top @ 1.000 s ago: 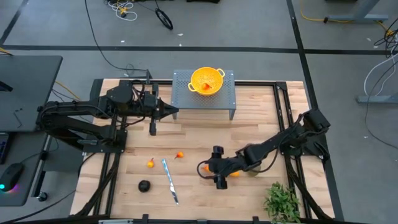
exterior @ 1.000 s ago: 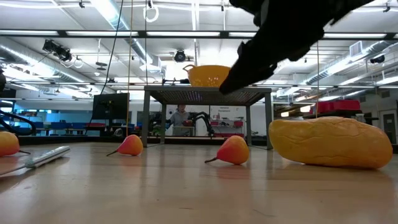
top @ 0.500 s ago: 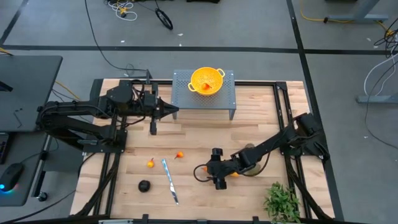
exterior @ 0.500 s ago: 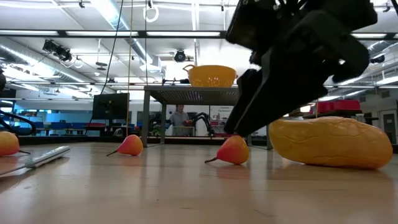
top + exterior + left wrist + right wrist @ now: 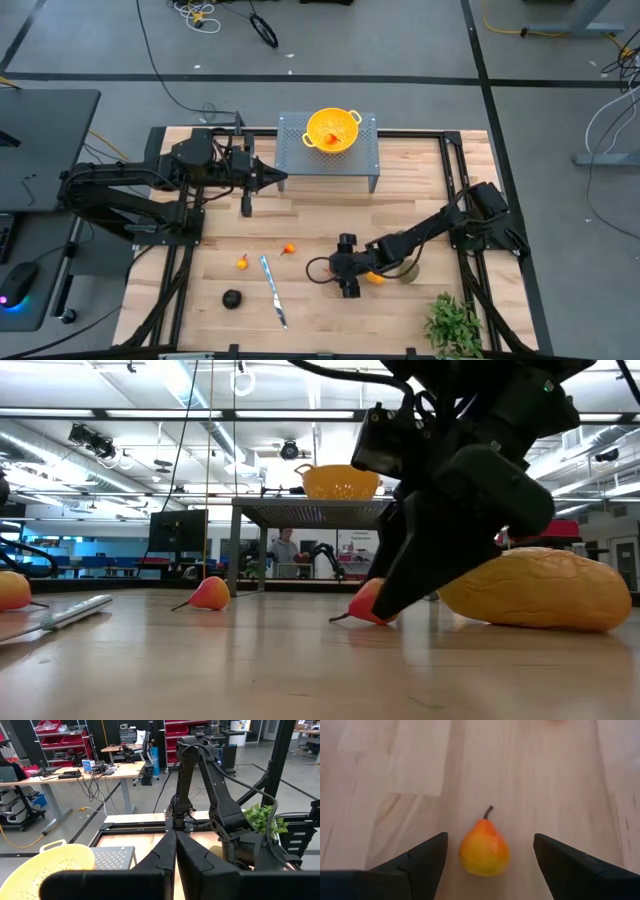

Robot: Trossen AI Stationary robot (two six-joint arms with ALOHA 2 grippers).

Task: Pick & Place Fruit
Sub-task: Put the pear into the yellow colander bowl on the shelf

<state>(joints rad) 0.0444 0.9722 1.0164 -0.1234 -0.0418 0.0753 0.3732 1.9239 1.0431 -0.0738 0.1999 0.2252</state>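
Right end effector (image 5: 490,852) is spread wide, low over the desk (image 5: 400,200) near its front edge, straddling a small orange-red pear (image 5: 484,848). Yellow oblong fruit (image 5: 535,588) sits right beside it. Left end effector (image 5: 281,179), pinched shut, hangs by the perforated stand (image 5: 290,150).

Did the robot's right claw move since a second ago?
Yes. In the high view the right gripper, open, has dropped lower, now straddling a small pear.
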